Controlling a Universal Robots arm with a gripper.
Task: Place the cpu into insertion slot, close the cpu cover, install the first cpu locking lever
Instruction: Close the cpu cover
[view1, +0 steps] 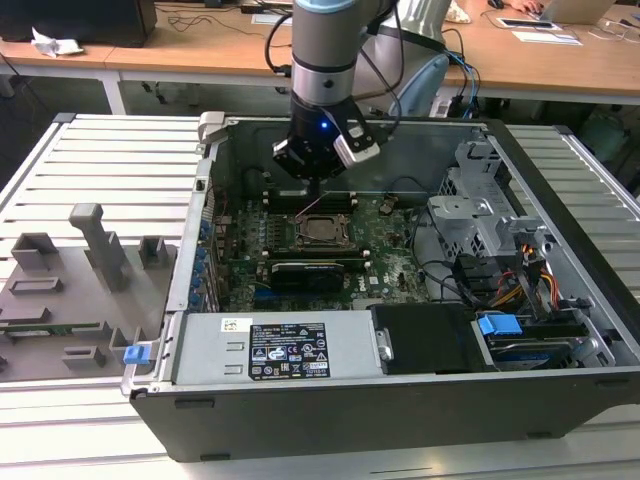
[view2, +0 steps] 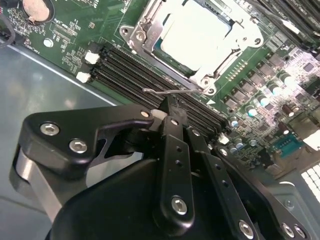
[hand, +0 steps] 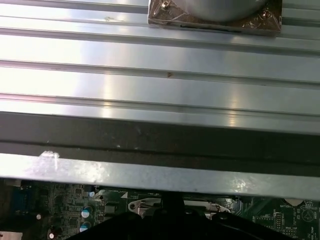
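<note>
Second wrist view: my gripper (view2: 172, 111) hangs just above a thin wire locking lever (view2: 167, 91) at the socket's edge, fingers drawn together into one narrow tip with no gap visible. I judge them closed, gripping nothing. That narrow tip suits pushing a thin lever, which I take as the reason for the pose.

The cpu (view2: 195, 37) sits in the insertion slot (view2: 159, 49) near the middle of the green motherboard (view2: 280, 100), pale top showing through the cut-out of the cpu cover (view2: 220, 62). The cover lies flat over the chip, so seating and closing look done. The lever stands free, not yet latched by my reading.

Count: one cpu, one cover, two levers that I can make out. Beside the socket run several black memory slots (view2: 130, 67); I cannot count them exactly.

Exterior view: the gripper (view1: 314, 190) is over the socket, inside the open computer case (view1: 560, 160).
</note>
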